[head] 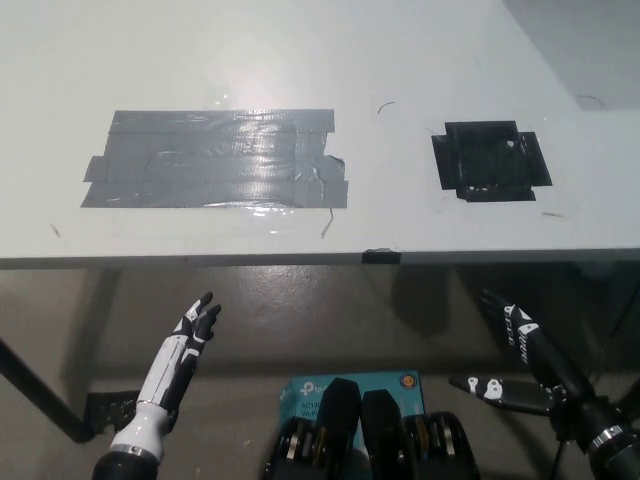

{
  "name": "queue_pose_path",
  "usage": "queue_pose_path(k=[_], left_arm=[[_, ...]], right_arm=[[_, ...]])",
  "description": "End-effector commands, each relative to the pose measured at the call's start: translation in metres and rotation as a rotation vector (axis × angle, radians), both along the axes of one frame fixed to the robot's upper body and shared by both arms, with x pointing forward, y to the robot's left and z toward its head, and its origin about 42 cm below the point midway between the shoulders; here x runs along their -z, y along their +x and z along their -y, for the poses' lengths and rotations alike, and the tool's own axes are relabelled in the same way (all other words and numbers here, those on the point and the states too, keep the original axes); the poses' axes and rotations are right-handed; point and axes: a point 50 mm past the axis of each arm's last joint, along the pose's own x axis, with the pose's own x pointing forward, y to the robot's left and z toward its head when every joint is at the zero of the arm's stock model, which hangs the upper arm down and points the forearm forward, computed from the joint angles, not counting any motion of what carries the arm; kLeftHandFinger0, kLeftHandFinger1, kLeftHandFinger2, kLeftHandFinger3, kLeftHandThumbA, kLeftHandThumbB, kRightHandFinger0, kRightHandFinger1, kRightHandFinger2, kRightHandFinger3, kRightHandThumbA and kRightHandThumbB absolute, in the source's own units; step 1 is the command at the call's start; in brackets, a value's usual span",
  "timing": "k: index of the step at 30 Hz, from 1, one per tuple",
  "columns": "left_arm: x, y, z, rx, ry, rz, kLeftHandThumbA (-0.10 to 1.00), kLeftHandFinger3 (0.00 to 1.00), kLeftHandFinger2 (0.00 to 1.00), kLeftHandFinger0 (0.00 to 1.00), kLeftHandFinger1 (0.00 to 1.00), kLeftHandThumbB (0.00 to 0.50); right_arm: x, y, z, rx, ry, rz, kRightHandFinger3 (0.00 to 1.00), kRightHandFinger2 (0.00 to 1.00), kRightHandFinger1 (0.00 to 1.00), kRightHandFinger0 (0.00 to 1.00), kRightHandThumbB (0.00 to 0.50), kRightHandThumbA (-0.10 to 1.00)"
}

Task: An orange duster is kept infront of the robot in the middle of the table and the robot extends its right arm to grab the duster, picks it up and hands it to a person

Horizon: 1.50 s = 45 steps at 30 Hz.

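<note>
While both are in front of table point(400, 60), right hand point(520, 365) splayed, left hand point(180, 355) outstretched

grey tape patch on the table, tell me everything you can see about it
The grey tape patch is a wide rectangle built from several overlapping horizontal strips of glossy silver-grey tape, stuck flat on the white table, left of centre. Its surface is wrinkled and catches a bright glare near the middle. The ends are ragged and stepped, and the right edge is crumpled, with a thin strand trailing off toward the table's front edge. Nothing rests on it, and neither hand touches it.
</note>
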Motion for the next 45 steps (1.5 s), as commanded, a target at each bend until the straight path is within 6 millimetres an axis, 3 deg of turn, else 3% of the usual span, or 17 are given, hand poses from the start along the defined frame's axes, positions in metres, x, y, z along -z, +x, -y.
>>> queue_pose_path(k=[1,45], left_arm=[[-0.0122,0.0055,0.0027,0.015,0.002,0.065,0.98,1.0,0.96,1.0,0.99,0.097],[-0.019,0.0129,0.0016,0.017,0.005,0.081,0.98,1.0,0.94,1.0,0.98,0.108]], right_arm=[[-0.0187,0.0104,0.0016,-0.018,-0.06,0.1,1.0,1.0,1.0,1.0,0.284,0.95],[-0.0236,0.0144,-0.0016,-0.046,-0.164,0.101,1.0,1.0,1.0,1.0,0.309,0.92]])
